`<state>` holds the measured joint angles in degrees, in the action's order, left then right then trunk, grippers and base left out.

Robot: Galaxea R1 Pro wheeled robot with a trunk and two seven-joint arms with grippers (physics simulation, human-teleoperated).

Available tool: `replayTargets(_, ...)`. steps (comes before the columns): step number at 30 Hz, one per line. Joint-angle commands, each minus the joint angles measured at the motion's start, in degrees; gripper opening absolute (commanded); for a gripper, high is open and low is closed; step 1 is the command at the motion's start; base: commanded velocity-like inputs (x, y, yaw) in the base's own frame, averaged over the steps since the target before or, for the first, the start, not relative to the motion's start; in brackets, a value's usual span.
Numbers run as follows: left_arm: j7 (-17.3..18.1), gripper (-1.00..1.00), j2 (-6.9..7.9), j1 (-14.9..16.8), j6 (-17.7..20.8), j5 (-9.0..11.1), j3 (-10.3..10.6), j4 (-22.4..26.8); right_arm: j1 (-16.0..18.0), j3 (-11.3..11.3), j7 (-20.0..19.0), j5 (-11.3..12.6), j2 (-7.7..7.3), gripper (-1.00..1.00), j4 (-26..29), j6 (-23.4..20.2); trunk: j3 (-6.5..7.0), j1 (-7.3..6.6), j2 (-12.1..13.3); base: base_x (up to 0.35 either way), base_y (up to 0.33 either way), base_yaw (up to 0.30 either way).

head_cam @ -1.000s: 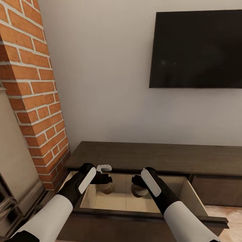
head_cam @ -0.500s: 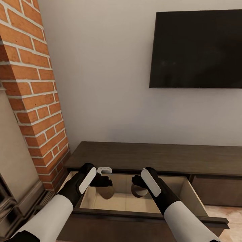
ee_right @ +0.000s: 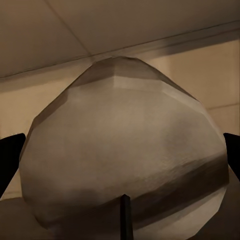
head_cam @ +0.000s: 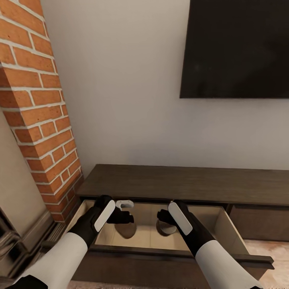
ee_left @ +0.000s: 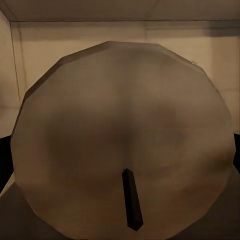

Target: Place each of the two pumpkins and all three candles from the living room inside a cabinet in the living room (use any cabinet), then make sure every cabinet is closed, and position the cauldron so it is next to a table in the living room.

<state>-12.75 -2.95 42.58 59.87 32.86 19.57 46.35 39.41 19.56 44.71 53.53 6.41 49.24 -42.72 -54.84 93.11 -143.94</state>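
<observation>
A living-room corner here: pale wall [head_cam: 128,100], a brick column [head_cam: 40,104] on the left, a dark screen [head_cam: 237,48] hung up high. Nearest us, the front panel of an open drawer [head_cam: 168,257] of the low dark-brown cabinet [head_cam: 180,184], pulled well out, its pale floor showing. Both arms reach down over that front edge. The left gripper [head_cam: 125,218] hangs inside the drawer near its left end, holding a tan candle [head_cam: 125,230] above the drawer floor; the left wrist view looks straight onto its rounded top [ee_left: 125,145] with the dark wick, and black finger edges [ee_left: 4,160] sit out wide, so the jaws look spread with the candle held between them. The right gripper [head_cam: 165,220] hangs near the drawer's middle over a second candle [head_cam: 166,228]; the right wrist view has it [ee_right: 125,150] between black fingertips [ee_right: 10,155] at both flanks, though I cannot tell whether they press it. Beyond, the cabinet's top runs along the wall.
</observation>
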Motion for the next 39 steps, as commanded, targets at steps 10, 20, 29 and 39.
replayTargets(10,-0.58,-1.00,0.03,0.04,0.00,0.43,0.12,0.06,0.05,0.13,0.55,0.53,0.05,-1.00,0.07,-0.08,-2.28,0.24,-0.17,0.000,0.000,0.000)
replayTargets(20,-0.76,-1.00,0.13,-0.04,-3.38,0.45,0.25,0.06,0.05,0.21,0.55,0.53,0.12,-1.00,0.07,-0.08,-4.50,0.50,-0.30,0.000,0.000,0.000)
replayTargets(29,-0.78,-1.00,0.13,-0.04,-4.57,0.45,0.29,0.12,0.05,0.22,0.55,0.53,0.16,-1.00,0.07,-0.08,-6.49,0.73,-0.42,0.000,0.000,0.000)
replayTargets(39,-0.78,-1.00,0.14,-0.04,-5.98,0.37,0.43,0.14,0.05,0.22,0.55,0.44,0.13,-1.00,0.07,0.04,-7.82,0.88,-0.50,0.000,0.000,0.000)
